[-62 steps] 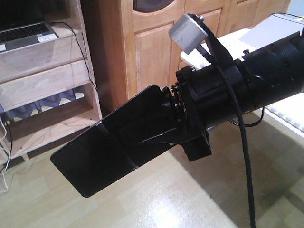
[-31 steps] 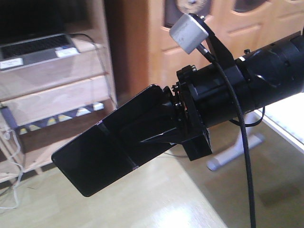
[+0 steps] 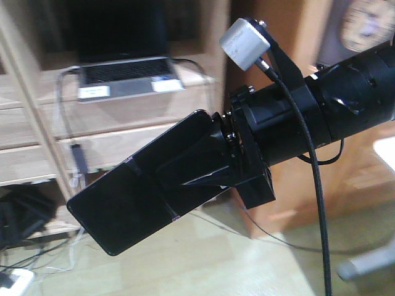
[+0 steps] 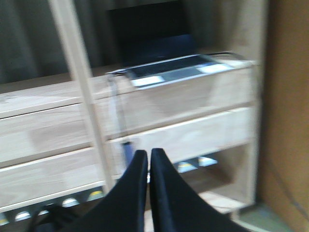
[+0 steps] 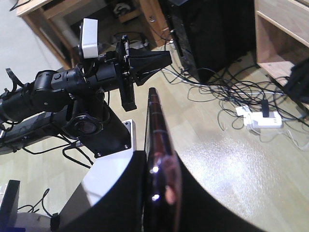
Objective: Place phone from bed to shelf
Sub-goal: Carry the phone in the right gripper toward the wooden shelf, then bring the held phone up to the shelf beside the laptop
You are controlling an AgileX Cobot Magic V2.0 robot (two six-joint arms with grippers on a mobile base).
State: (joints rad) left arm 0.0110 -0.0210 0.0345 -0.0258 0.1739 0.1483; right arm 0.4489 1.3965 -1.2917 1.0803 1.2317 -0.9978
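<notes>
Between the jaws of your right gripper (image 3: pixel 191 171), the phone (image 3: pixel 133 203) is sitting clamped by one end, and its free end is sticking out past the fingertips, tilting downward, in the air above the floor (image 3: pixel 203 265). The fingers are covering the gripped end, so you are not seeing any marking there. In the right wrist view the phone is showing edge-on (only a thin glossy strip with a pinkish rim), and the dark fingers on either side are running off the bottom of the picture.

Ahead of those jaws, well apart, the shelf (image 3: pixel 123 139) is standing with a grey laptop (image 3: pixel 126 77) on an upper board. The laptop's screen is reading only as a dark patch.

Your left gripper (image 4: pixel 147 169) is pressing its two fingers together with nothing between them. Beyond its fingertips the shelf is smearing into blur, so details there are hard to make out. Below the right jaws, cables (image 5: pixel 227 92) are trailing across the floor.
</notes>
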